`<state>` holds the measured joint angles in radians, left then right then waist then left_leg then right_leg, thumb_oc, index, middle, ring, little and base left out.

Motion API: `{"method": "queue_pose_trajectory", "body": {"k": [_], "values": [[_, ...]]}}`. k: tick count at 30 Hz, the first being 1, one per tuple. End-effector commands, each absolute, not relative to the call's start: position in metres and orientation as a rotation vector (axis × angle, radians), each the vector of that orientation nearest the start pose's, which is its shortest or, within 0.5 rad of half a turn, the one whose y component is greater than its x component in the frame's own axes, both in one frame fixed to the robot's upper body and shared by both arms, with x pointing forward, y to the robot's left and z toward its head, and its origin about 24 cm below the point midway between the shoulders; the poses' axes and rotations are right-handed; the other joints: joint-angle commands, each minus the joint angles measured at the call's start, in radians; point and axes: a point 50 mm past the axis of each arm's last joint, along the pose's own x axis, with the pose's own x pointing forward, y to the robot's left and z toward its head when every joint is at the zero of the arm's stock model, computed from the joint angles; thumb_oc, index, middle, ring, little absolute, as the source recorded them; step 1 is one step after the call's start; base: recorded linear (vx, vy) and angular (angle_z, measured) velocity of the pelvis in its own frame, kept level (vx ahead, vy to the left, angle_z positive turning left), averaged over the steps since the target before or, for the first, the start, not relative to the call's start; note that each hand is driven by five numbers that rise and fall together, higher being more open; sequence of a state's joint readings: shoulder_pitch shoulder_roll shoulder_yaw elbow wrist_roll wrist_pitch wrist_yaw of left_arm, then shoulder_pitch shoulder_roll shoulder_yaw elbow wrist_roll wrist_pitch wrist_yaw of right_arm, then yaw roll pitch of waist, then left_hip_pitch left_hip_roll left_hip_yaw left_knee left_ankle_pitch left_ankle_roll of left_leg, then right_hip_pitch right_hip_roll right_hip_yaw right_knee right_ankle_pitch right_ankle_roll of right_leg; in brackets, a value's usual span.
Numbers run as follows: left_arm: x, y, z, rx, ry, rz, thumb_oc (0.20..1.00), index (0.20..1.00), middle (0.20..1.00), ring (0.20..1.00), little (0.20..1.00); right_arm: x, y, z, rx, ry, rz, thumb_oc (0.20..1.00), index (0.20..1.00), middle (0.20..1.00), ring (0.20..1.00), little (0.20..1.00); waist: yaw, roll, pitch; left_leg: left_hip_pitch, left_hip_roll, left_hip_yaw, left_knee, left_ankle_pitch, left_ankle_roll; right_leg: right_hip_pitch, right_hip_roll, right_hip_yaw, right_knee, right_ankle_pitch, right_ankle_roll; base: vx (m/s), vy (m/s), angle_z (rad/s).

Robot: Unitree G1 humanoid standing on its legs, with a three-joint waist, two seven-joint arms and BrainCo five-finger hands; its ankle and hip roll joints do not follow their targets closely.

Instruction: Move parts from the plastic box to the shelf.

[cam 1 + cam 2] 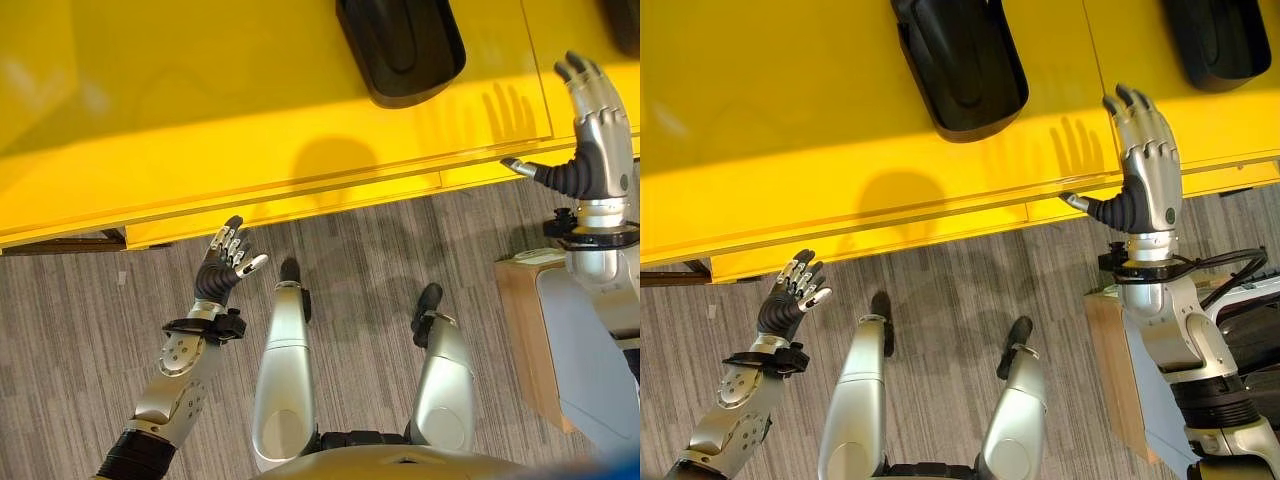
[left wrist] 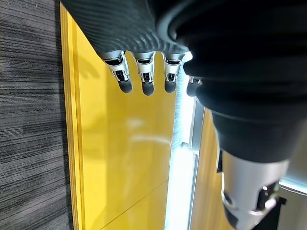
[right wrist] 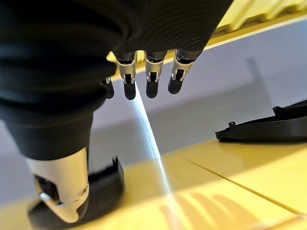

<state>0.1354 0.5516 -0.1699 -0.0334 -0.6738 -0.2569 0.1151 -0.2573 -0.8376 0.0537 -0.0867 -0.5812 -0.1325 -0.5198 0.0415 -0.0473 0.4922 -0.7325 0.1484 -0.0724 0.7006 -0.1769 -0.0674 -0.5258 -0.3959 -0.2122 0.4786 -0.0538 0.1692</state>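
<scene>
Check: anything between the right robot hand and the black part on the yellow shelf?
Nothing visible. The right robot hand is open, raised over the front edge of the yellow shelf. The black part lies on the shelf toward the robot's left of that hand, with bare shelf between them. The left robot hand is open, over the floor.

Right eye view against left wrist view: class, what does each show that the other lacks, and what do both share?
Right eye view alone: two black moulded plastic parts on the shelf, and the open right hand over its edge. Left wrist view alone: a bright gap beyond the shelf. Both: the yellow shelf surface, grey striped carpet, open left hand.
</scene>
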Motion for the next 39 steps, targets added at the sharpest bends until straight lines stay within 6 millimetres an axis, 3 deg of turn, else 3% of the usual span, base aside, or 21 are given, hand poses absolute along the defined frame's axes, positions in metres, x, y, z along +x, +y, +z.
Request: {"method": "queue_pose_trajectory", "body": {"k": [1,13,21,30,39], "values": [[0.219,0.219,0.063,-0.105,-0.141,-0.031,1.0,1.0,1.0,1.0,1.0,0.283,-0.255,0.234,-1.516,-0.877,-0.52,1.0,1.0,1.0,1.0,1.0,0.016,0.014,-0.033,0.05,-0.013,0.018,-0.068,0.004,0.018,-0.063,0.024,-0.01,0.229,-0.124,-0.048,0.0,0.0,0.0],[0.225,0.216,0.068,-0.102,-0.166,-0.051,1.0,1.0,1.0,1.0,1.0,0.327,-0.235,0.227,-1.709,-0.784,-0.393,1.0,1.0,1.0,1.0,1.0,0.036,0.012,-0.031,0.046,-0.012,0.015,-0.067,0.007,0.01,-0.065,0.022,-0.01,0.232,-0.126,-0.049,0.0,-0.002,0.0],[0.225,0.216,0.071,-0.096,-0.178,-0.066,1.0,1.0,1.0,1.0,1.0,0.349,-0.231,0.201,-1.776,-0.652,-0.27,1.0,1.0,1.0,1.0,1.0,0.055,0.014,-0.026,0.039,-0.018,0.01,-0.071,0.012,0.007,-0.062,0.017,-0.017,0.235,-0.126,-0.051,0.0,0.0,0.0],[0.225,0.217,0.07,-0.1,-0.173,-0.065,1.0,1.0,1.0,1.0,1.0,0.357,-0.227,0.184,-1.792,-0.577,-0.177,1.0,1.0,1.0,1.0,1.0,0.068,0.016,-0.015,0.034,-0.021,0.005,-0.073,0.015,0.006,-0.056,0.016,-0.024,0.236,-0.128,-0.055,0.0,-0.004,0.01],[0.224,0.22,0.069,-0.097,-0.173,-0.06,1.0,1.0,1.0,1.0,1.0,0.357,-0.229,0.184,-1.765,-0.57,-0.182,1.0,1.0,1.0,1.0,1.0,0.069,0.015,-0.009,0.035,-0.021,0.005,-0.073,0.017,0.005,-0.058,0.015,-0.022,0.238,-0.125,-0.057,0.0,0.0,0.0]]}}
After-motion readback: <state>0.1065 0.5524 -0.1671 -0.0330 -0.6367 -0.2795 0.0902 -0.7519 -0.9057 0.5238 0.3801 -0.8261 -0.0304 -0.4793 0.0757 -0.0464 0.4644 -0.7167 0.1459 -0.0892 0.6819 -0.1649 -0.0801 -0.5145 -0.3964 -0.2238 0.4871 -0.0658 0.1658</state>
